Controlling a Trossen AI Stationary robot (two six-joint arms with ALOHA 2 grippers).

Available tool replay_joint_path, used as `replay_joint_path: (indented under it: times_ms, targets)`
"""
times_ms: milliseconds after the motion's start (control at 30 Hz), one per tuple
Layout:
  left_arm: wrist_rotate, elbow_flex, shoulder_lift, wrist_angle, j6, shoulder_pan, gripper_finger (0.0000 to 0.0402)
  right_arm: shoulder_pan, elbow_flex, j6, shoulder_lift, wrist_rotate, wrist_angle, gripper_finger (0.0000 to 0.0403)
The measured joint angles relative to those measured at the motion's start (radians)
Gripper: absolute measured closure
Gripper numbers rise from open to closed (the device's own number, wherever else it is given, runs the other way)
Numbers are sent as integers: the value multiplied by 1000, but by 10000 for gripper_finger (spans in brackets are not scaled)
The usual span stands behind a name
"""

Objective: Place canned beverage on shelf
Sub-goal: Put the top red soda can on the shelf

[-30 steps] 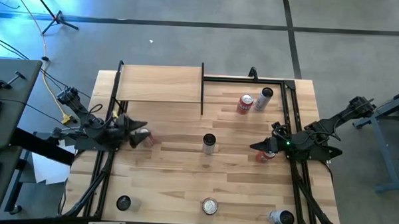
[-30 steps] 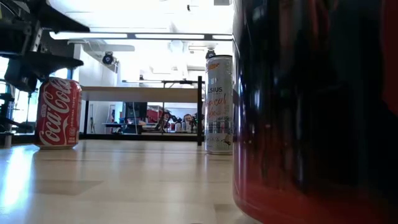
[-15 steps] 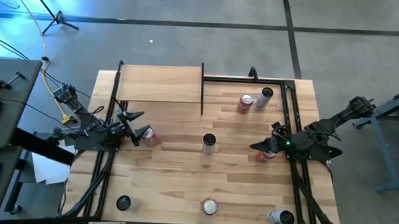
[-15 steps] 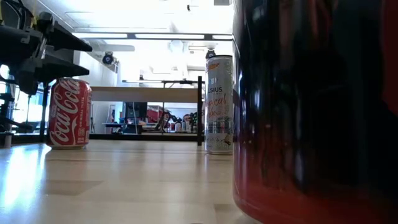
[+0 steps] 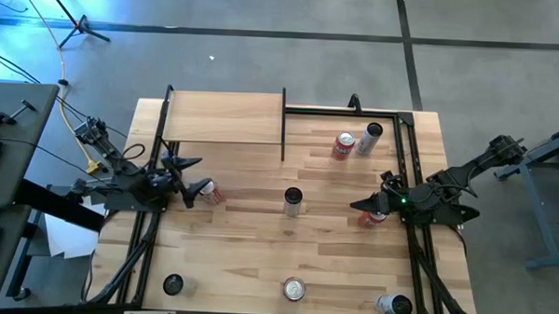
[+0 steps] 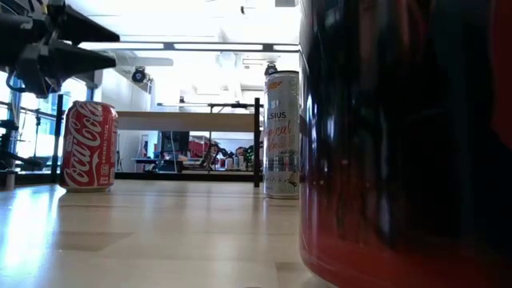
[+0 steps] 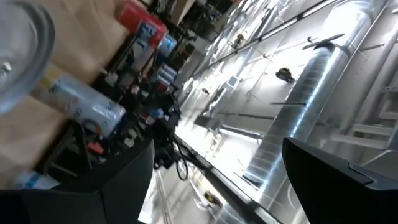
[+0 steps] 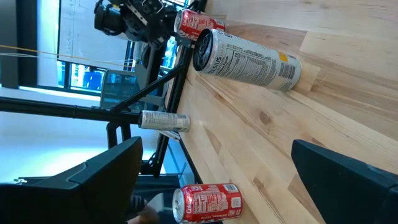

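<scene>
A red Coca-Cola can (image 5: 207,192) (image 6: 90,145) stands upright on its base on the plank table, near the left edge. My left gripper (image 5: 189,178) (image 6: 110,46) hovers just above and to the left of it, level, open and holding nothing. The shelf (image 5: 225,118) (image 6: 184,121), a pale board with black posts, is at the far left. My right gripper (image 5: 360,207) (image 8: 217,174) waits open at the right side. A red can (image 5: 377,217) stands under its wrist.
A tall white can (image 5: 292,202) (image 6: 282,134) stands mid-table. A red can (image 5: 343,145) and a silver can (image 5: 372,137) are at the far right. Three cans line the near edge (image 5: 172,285) (image 5: 293,289) (image 5: 394,305); the middle one (image 6: 400,144) fills the low view's right.
My left gripper has risen off the Coca-Cola can and rolled about its pointing line, so its fingers now stand clear above the can's top. The can has slid a little toward the table's right and stays upright.
</scene>
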State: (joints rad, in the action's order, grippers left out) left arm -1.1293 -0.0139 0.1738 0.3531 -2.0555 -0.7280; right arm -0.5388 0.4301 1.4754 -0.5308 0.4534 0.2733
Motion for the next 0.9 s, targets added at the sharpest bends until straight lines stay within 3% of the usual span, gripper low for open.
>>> replay_joint_path:
  times_ms: [367, 900]
  targets:
    - [194, 0, 0, 133, -3, 0, 71, 0, 0, 0, 0, 0, 0, 3]
    - [203, 0, 0, 192, -319, 2, 71, 0, 0, 0, 0, 0, 0, 3]
